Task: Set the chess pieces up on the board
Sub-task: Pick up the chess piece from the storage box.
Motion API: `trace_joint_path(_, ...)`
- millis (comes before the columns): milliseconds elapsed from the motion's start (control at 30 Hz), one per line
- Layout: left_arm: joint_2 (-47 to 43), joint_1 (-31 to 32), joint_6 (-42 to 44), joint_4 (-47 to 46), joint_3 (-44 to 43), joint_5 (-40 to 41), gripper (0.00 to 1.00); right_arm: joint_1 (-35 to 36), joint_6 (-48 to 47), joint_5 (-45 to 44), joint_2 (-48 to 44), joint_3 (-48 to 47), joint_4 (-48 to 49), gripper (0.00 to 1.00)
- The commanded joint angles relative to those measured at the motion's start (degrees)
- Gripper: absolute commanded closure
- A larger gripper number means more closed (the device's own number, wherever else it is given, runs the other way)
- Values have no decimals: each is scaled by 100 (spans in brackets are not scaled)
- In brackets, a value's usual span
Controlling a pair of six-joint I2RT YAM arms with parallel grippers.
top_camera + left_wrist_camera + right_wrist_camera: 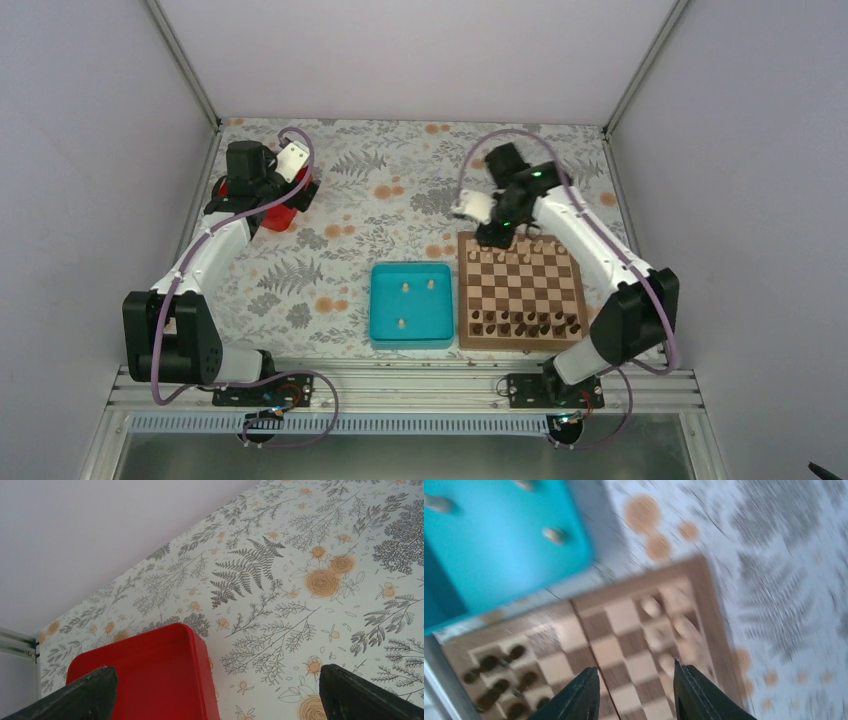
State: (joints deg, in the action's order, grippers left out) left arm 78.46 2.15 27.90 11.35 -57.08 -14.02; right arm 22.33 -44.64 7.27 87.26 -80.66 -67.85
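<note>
Plain pale walls (400, 50) w/ metal corner posts (183, 60) enclose floral-print tabletop (380, 190).

Setting: robotics lab test cell. Evidence:
- plain white panel walls (400, 50) at 9, 12 and 3 o'clock
- aluminium corner posts (184, 65) joining the walls
- aluminium mounting rail (400, 385) at 6 o'clock, carrying the left arm (215, 245) and right arm (585, 235)
- purple cables (510, 131) looped over both arms
- floral-print table cover (380, 190) as the work surface
</note>
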Motion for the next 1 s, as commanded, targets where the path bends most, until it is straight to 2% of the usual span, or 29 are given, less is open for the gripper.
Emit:
trace_joint_path(0, -172, 5, 40, -42, -16, -61, 0, 1252, 500, 16, 372, -305, -159, 59)
trace_joint_path(167, -190, 4, 40, -67, 22, -52, 0, 2537, 618, 120, 1046, -395, -21, 58)
trace_joint_path(333, -158, 5, 22, -113, 13, -10, 0, 3494, 731, 0, 1546, 20, 526, 59)
trace_joint_path(433, -137, 6, 14, -112, -12, -4, 0, 3885, 751, -101, 1687, 166, 815, 56)
trace_joint_path(567, -137, 4, 6, -113, -8, 0, 0, 4137, 665, -154, 1782, 251, 1005, 54)
trace_joint_path(967, -164, -4, 21, -114, 21, 40, 0, 4206, 536, -98, 2155, 171, 1218, 55)
